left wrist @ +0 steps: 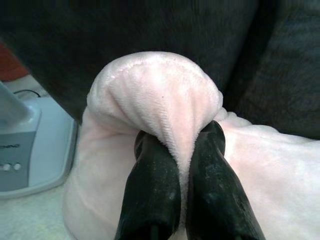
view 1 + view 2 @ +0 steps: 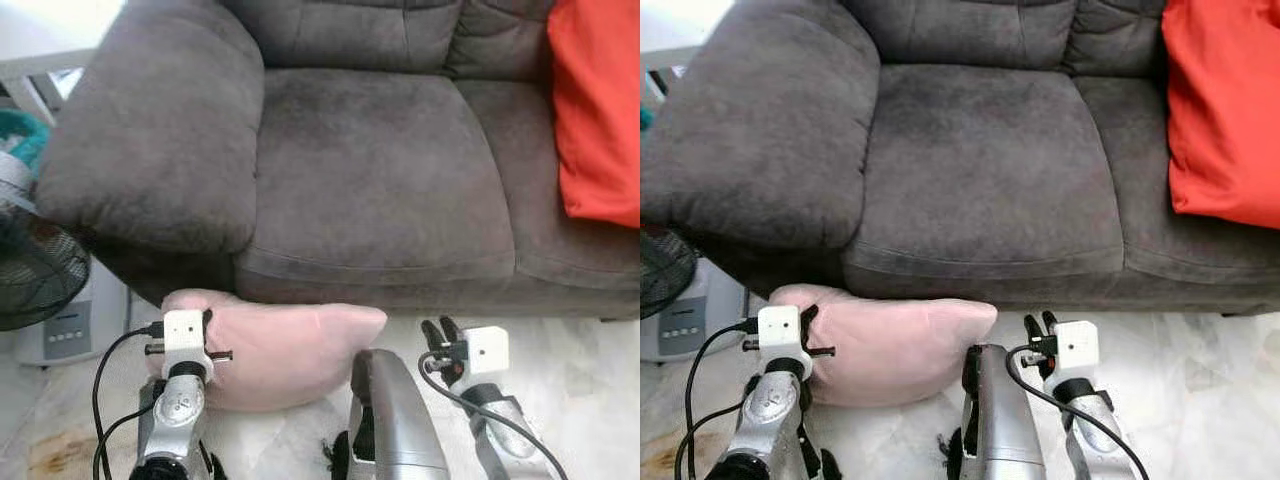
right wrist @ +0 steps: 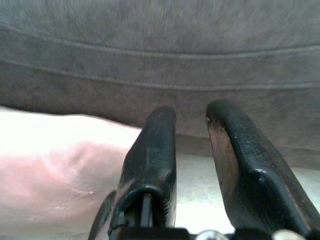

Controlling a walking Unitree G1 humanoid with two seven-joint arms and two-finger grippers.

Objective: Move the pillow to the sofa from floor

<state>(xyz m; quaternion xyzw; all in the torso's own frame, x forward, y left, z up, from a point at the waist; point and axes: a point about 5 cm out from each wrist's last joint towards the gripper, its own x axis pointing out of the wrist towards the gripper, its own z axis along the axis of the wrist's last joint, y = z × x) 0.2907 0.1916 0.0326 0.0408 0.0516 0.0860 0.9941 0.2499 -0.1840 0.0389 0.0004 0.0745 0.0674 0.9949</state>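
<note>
A pale pink plush pillow (image 2: 290, 345) hangs above the floor in front of the dark grey sofa (image 2: 370, 150), below the left seat cushion. My left gripper (image 1: 177, 145) is shut on the pillow's (image 1: 160, 95) left corner, with a fold of pink fabric pinched between its black fingers (image 1: 152, 185). My right gripper (image 3: 192, 125) hovers just right of the pillow (image 3: 50, 165), slightly open with nothing between its fingers, and faces the sofa's front edge (image 3: 165, 65). In the left eye view the right gripper (image 2: 440, 330) sits well above the floor.
An orange-red cushion (image 2: 595, 110) leans on the sofa's right seat. A black fan (image 2: 30, 270) and a white appliance (image 2: 70, 320) stand left of the armrest (image 2: 150, 130). Pale marble floor (image 2: 580, 370) spreads to the right.
</note>
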